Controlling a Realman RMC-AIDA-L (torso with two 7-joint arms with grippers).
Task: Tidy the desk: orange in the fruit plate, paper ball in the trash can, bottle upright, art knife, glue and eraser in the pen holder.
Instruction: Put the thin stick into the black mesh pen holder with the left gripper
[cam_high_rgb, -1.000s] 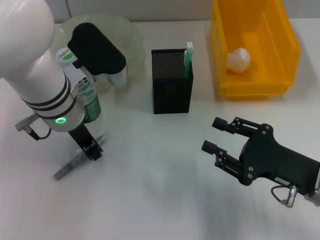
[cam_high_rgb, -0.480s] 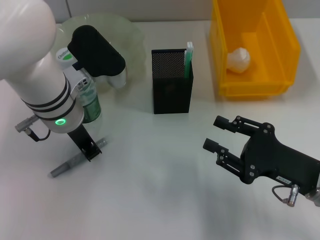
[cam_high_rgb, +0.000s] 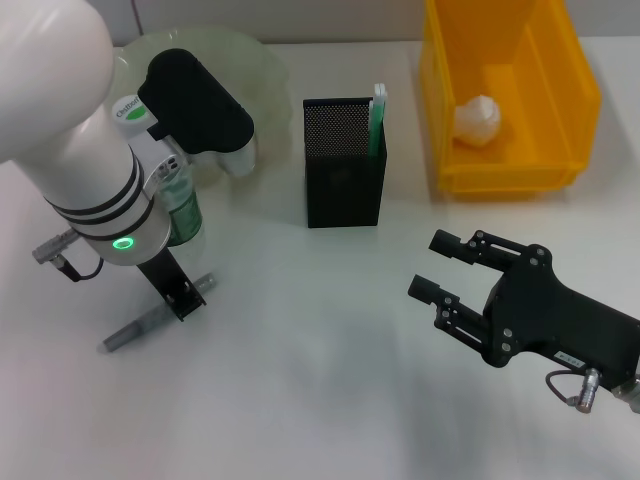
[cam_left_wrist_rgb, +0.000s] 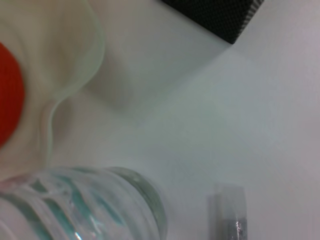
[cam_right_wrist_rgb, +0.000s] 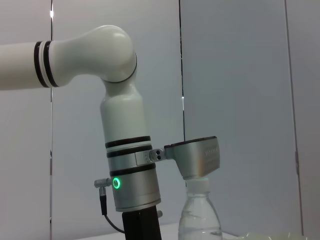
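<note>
Currently on the art knife (cam_high_rgb: 155, 315) step: left gripper (cam_high_rgb: 182, 297) jaws closed on it near desk's left edge; next lift toward pen holder (cam_high_rgb: 344, 177). Right gripper (cam_high_rgb: 440, 270) idle, jaws open

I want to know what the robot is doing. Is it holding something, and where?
The left pincer sits on the grey art knife, near its upper end, gripping it. The right pincer is open, holding nothing.
</note>
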